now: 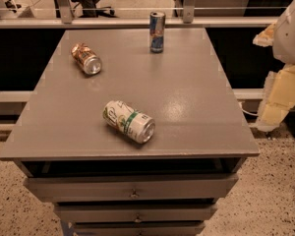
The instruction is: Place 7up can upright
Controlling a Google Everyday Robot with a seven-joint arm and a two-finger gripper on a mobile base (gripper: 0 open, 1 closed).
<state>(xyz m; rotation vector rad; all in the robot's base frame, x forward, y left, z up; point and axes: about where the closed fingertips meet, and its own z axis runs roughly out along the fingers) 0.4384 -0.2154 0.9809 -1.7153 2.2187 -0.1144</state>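
Note:
The 7up can, whitish-silver with a green band and green lettering, lies on its side on the grey table top, near the front edge and a little left of centre. Its silver end faces front right. My gripper hangs off the table's right side, beyond the edge and apart from the can, with the white arm above it. It holds nothing that I can see.
An orange-brown patterned can lies on its side at the back left. A tall slim blue-and-silver can stands upright at the back centre. Drawers sit under the table top. A railing runs behind the table.

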